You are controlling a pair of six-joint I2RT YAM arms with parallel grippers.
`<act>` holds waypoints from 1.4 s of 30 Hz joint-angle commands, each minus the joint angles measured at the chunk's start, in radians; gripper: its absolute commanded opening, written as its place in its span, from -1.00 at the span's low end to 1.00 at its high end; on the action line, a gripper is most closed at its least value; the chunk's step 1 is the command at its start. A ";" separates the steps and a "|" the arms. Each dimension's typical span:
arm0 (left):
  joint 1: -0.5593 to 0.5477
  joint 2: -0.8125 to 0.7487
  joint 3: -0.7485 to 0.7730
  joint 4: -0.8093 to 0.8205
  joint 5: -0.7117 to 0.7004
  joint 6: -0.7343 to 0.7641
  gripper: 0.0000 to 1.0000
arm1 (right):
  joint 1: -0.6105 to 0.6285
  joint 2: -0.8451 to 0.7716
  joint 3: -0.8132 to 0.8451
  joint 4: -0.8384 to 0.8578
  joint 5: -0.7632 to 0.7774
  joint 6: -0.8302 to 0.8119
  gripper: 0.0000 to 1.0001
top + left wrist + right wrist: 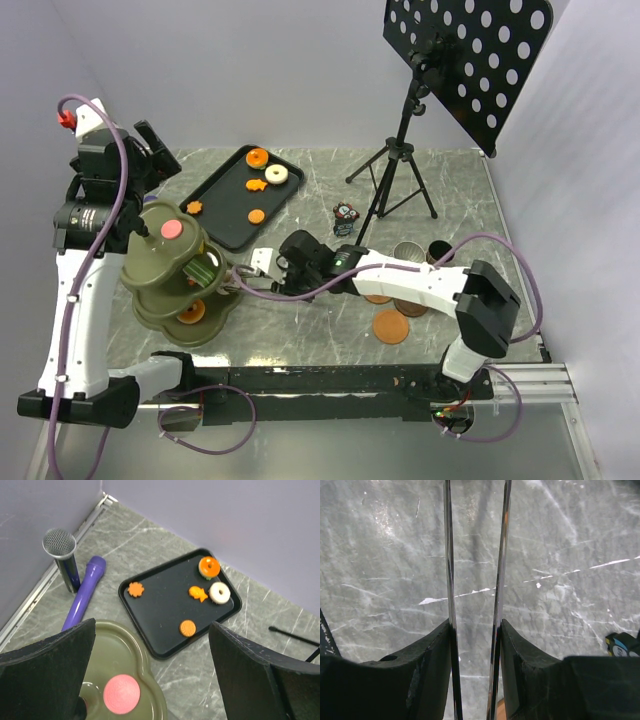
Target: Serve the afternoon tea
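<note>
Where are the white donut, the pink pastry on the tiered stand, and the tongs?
white donut (213, 594): left wrist view, left side of its ring.
pink pastry (121, 694): left wrist view, centre of its round top.
tongs (449, 580): right wrist view, on the left metal blade.

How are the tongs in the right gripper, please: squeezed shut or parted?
Parted: the right gripper holds the tongs, tabletop showing between their two blades.

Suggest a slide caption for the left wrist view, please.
Open left gripper above olive stand with pink pastry; five pastries wait on black tray.
</note>
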 commanded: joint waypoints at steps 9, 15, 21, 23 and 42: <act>0.095 0.016 0.044 0.061 0.109 0.054 0.99 | 0.018 0.093 0.139 -0.004 -0.007 0.009 -0.35; 0.132 0.024 0.048 0.074 0.149 0.072 0.99 | 0.018 0.087 0.156 0.002 0.025 0.014 -0.02; 0.159 0.025 0.067 0.069 0.172 0.091 0.99 | 0.017 0.105 0.193 -0.014 0.033 0.007 0.14; 0.165 0.027 0.077 0.060 0.183 0.095 0.99 | 0.018 0.107 0.199 -0.021 0.033 0.004 0.15; 0.181 -0.056 0.038 0.069 0.227 0.158 0.99 | -0.046 -0.074 0.084 -0.021 0.280 0.101 0.02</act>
